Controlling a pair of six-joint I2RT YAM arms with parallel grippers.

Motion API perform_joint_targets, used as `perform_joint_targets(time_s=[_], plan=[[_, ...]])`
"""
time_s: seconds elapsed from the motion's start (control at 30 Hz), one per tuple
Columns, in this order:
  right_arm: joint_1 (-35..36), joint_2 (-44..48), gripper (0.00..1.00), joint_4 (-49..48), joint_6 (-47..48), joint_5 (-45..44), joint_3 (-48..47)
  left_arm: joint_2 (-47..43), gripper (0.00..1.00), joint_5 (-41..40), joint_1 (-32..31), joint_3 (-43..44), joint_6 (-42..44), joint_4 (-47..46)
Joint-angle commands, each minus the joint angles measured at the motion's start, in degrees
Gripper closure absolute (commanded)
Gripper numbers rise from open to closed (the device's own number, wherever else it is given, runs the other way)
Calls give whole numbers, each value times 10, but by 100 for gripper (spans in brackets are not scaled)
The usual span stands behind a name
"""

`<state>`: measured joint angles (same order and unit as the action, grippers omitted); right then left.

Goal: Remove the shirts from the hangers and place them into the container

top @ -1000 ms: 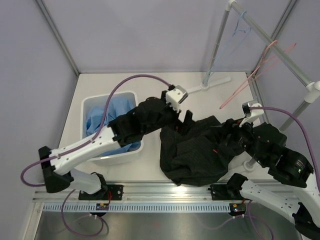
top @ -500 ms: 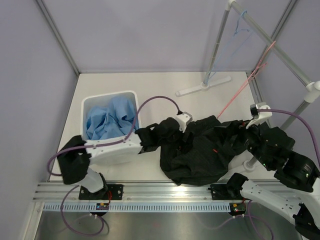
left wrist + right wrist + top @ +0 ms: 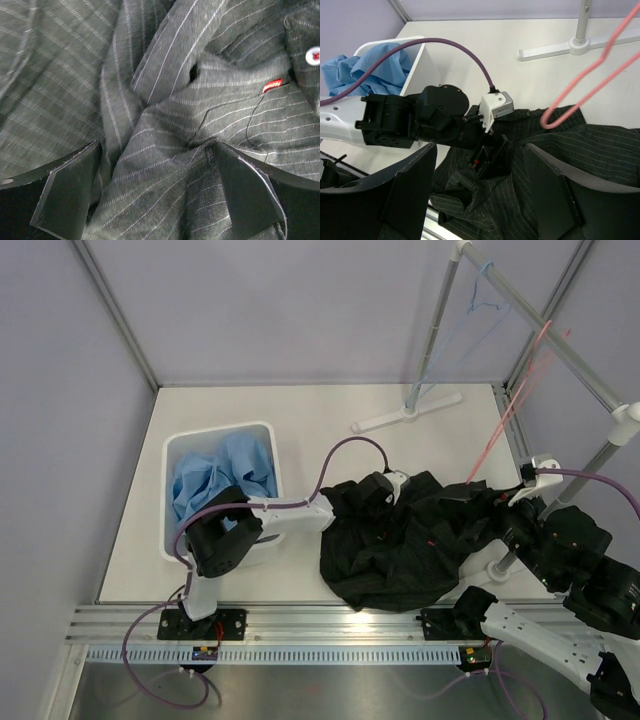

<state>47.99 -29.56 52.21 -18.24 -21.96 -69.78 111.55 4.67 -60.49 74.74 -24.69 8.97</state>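
I note white table (image 3: 300,410), lilac walls (image 3: 300,310). Left gripper (image 3: 155,147) over black shirt (image 3: 400,560) (spread wide); right gripper (image 3: 481,147) spread beside it.

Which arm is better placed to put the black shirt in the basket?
Left. Its open jaws straddle the shirt, beside the basket; the right jaws hover at the shirt's far side.

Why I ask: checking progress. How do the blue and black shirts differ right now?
The blue shirt is plain and bunched inside the basket; the black shirt is pinstriped and spread on the table. The open left gripper is over the black shirt, not the blue shirt. Both are crumpled.
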Motion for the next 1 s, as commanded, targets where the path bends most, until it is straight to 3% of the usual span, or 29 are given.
perform_joint_targets(time_s=[0.0,0.03,0.1,0.13,0.17,0.2,0.27,0.37,0.5,0.6,0.83,0.87,0.97], plan=[[-1,5,22,-17,-3,3,7,29,1,44,5,39,-17,-23],[-1,6,22,-18,-3,3,7,45,1,45,5,44,-17,-20],[-1,6,22,-18,-4,3,10,64,17,46,11,68,-19,4],[-1,6,22,-18,-5,3,11,72,29,50,13,72,-20,7],[-1,7,22,-18,-6,3,13,80,64,49,18,73,-25,4],[-1,10,22,-21,-6,5,18,81,81,45,20,71,-33,3],[-1,11,22,-23,-7,4,23,76,100,14,27,70,-35,13],[-1,9,22,-26,-7,7,25,45,100,-53,35,60,-18,21],[-1,-3,22,-39,-2,13,22,-116,100,-201,44,47,63,60],[-1,-20,22,-54,5,19,17,-234,100,-284,64,85,141,111],[-1,-53,23,-89,21,44,-2,-303,100,-354,164,364,306,294],[-1,-57,23,-94,22,46,-3,-303,100,-358,182,425,323,300],[-1,-81,23,-112,28,59,-4,-309,100,-360,205,496,391,292]])
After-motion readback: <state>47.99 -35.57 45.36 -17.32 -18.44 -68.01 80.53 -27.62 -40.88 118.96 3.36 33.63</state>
